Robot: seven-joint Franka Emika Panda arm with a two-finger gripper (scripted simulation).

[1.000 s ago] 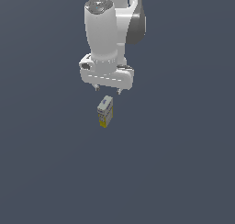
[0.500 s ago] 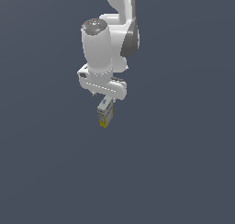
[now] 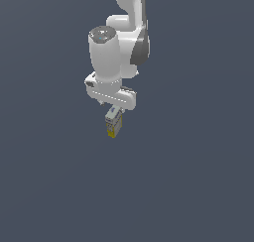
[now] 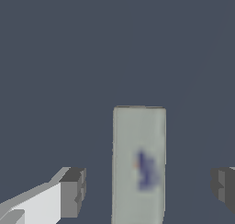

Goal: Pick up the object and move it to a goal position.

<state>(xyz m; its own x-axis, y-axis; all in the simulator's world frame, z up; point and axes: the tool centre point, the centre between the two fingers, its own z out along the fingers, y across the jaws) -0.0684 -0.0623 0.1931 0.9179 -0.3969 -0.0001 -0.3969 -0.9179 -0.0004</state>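
The object (image 3: 113,126): small box standing upright on the flat dark grey-blue floor (image 3: 188,186), pale grey-white upper part, yellow lower part visible in the exterior view. Seen in the wrist view (image 4: 139,165) as a pale rectangular face with a blurred bluish mark near its middle. Sits directly under the arm, between the two fingers of the gripper (image 4: 147,191). Spread wide, that gripper: dark pad of one finger (image 4: 73,192) well to one side of the box, dark pad of the other just showing at the picture's edge, floor visible in the gap on both sides, no contact with the box in the wrist view. In the exterior view, gripper (image 3: 114,118) lowered over the box, its white body hiding most of the finger tips; top of the box overlapped by a finger. Above that, the white wrist and forearm of the arm (image 3: 106,57), rising toward the upper edge of the exterior view. Whether the box rests on the floor or sits slightly raised: cannot tell from the exterior view.
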